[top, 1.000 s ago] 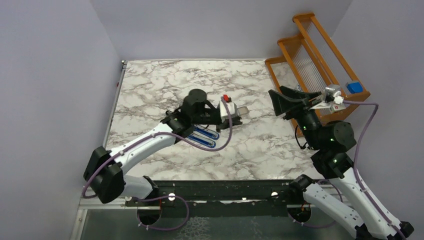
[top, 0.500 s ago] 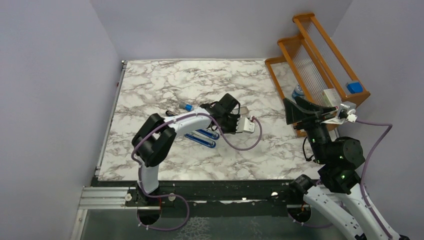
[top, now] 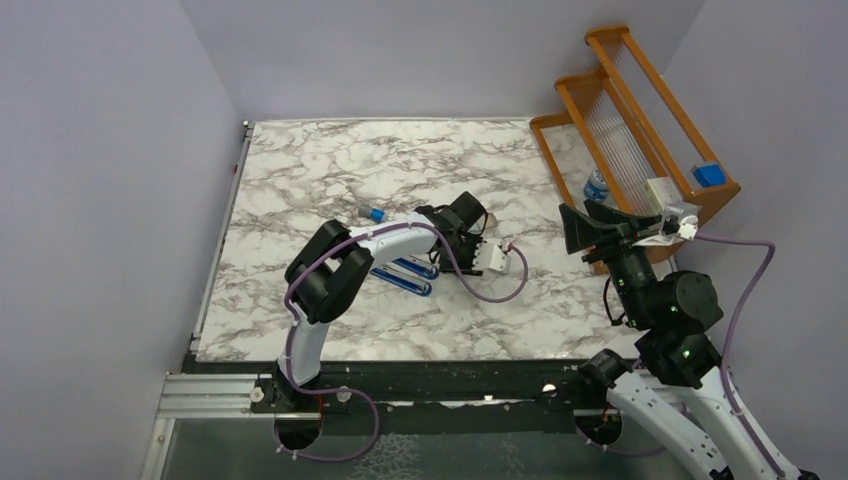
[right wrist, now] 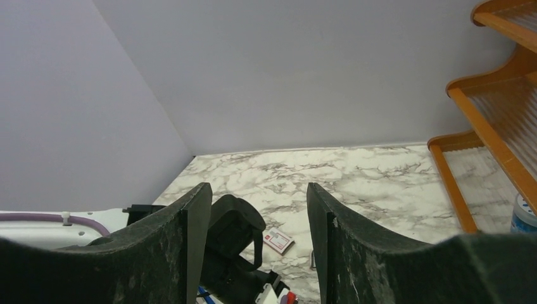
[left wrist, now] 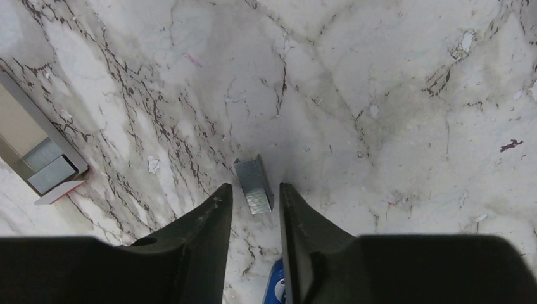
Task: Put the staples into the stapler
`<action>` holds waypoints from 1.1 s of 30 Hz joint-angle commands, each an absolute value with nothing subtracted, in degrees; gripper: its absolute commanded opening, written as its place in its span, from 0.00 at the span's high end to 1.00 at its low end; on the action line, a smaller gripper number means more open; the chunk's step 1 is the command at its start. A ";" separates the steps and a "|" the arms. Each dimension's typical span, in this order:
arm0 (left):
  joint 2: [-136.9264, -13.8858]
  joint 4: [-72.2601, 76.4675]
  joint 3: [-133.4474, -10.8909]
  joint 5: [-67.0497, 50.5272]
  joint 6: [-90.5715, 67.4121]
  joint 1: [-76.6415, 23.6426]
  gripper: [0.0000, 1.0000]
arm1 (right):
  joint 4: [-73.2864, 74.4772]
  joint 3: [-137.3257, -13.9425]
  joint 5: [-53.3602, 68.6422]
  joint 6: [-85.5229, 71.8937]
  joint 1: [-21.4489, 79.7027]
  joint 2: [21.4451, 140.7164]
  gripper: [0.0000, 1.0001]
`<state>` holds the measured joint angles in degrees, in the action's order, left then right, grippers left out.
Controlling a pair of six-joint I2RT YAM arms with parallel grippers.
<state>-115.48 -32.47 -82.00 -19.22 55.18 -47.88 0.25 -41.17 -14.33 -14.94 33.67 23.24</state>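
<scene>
Pickup is in hand: the staple strip [left wrist: 253, 185] is flanked, ungripped, by narrowly parted left fingers [left wrist: 212, 225]; closing is needed next. Right fingers [right wrist: 190, 237] are spread wide, empty

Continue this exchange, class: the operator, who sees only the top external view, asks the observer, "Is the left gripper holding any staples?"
Observer: No. The left wrist view shows one staple strip lying on the marble table between the open tips of the left gripper, with a gap visible on each side.
Operator: Are there more staples nearby?
Observer: Yes. An opened box at that view's left edge shows grey strips inside.
Operator: And the right gripper?
Observer: Its wrist view shows the right gripper open and empty, raised above the table.
</scene>
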 commanded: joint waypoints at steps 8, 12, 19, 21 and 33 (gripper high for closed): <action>-109.68 -30.52 -82.09 -22.66 53.59 -47.74 0.37 | 3.91 -41.64 -14.83 -14.39 33.66 24.81 0.38; -101.66 -23.09 -78.47 -24.92 47.84 -45.40 0.32 | 4.75 -41.51 -14.97 -13.23 33.66 26.19 0.35; -82.17 1.19 -61.19 -27.20 25.44 -35.21 0.32 | 3.01 -39.12 -12.23 -9.04 33.66 34.23 0.30; -77.88 6.46 -56.54 -25.25 18.77 -32.22 0.32 | 2.75 -39.46 -6.28 -5.15 33.64 41.69 0.29; -70.77 20.46 -43.23 -7.05 10.48 -28.80 0.32 | -5.12 -49.08 34.19 18.14 28.63 82.37 0.30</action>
